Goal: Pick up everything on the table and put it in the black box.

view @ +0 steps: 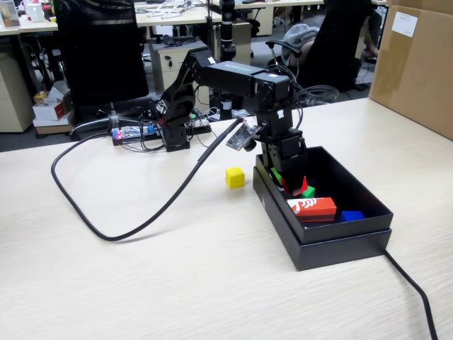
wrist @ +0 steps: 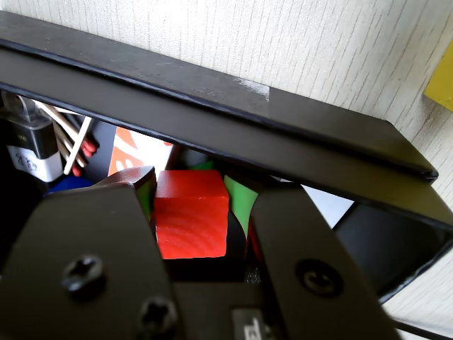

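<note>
Now the hand [wrist: 202, 219] sits inside the box [view: 333, 237], pinching the red cube [wrist: 191, 223] (light, rigid, flat-sided); yellow cube [view: 235, 178] waits at the box's nine o'clock on the surface [view: 141, 283].

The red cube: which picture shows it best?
The wrist view: the red cube fills the middle between the tool's jaws, inside the black box. The fixed view shows only a small red sliver beneath the arm.

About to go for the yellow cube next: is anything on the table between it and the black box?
Nothing visible: the yellow cube sits on bare table beside the black box. The claw, inside the box with the red cube, must lift clear first.
</note>
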